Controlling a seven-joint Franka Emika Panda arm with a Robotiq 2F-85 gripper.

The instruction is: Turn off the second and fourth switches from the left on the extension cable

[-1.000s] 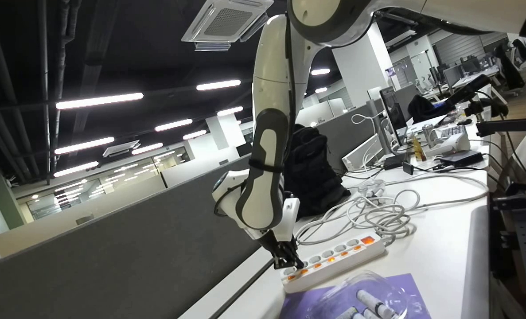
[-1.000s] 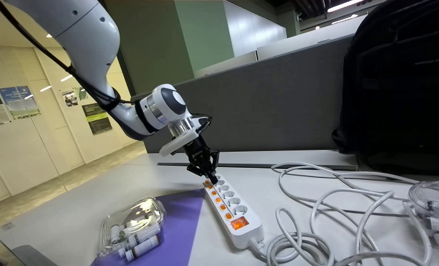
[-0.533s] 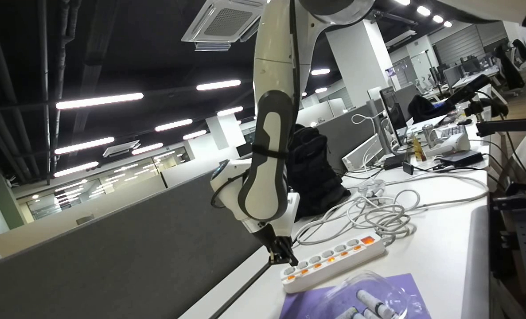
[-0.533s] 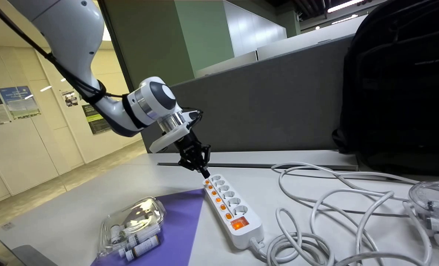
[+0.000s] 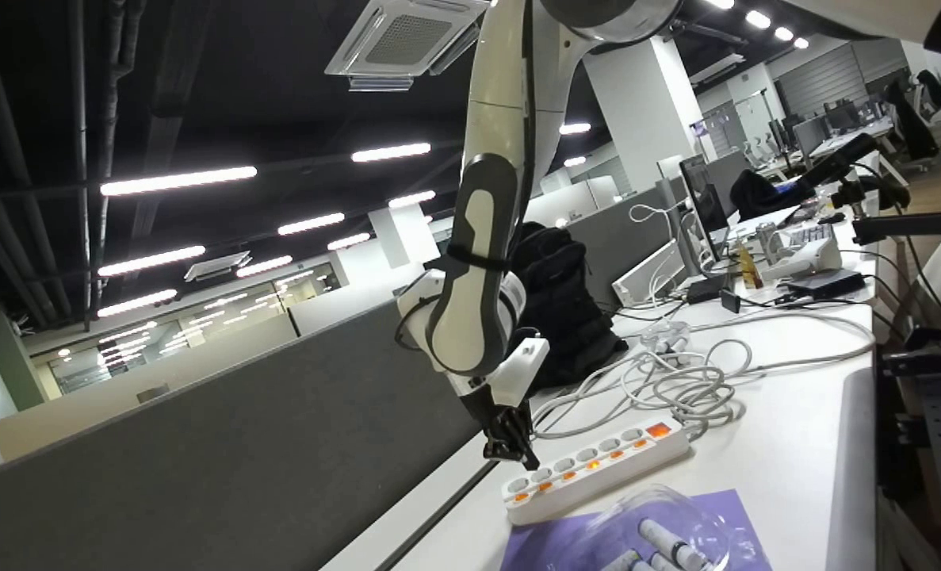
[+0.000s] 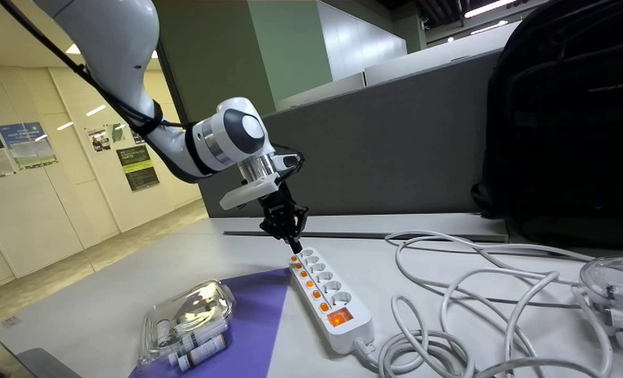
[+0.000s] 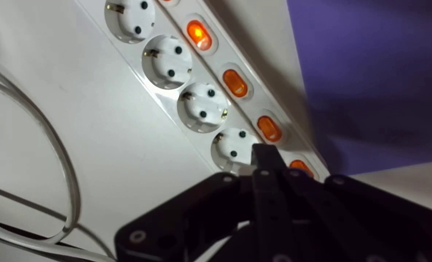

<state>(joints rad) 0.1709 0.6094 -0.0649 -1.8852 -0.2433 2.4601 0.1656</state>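
Observation:
The extension cable (image 5: pixel 597 484), a white strip with a row of sockets and orange switches, lies on the table in both exterior views. Counting from the left end in an exterior view, the second switch (image 5: pixel 545 486) looks dull orange and the fourth switch (image 5: pixel 593 465) glows brighter. In the wrist view that glowing switch (image 7: pixel 199 35) sits near the top, with the dull second switch (image 7: pixel 269 128) just beyond my fingertips. My gripper (image 7: pixel 269 156), its jaws shut on nothing, hovers over the end socket (image 7: pixel 232 149) and partly hides the end switch (image 7: pixel 301 167).
A purple sheet (image 6: pixel 261 299) lies alongside the strip, bearing a clear plastic box (image 6: pixel 188 325) of small bottles. Loose white cables (image 6: pixel 426 336) coil past the strip's corded end. A grey partition (image 6: pixel 384 157) and black backpack (image 6: pixel 568 115) stand behind.
My gripper has risen off the strip near the second switch, shifted toward the strip's end, then come slightly back. The strip has stayed put, and the switches look the same.

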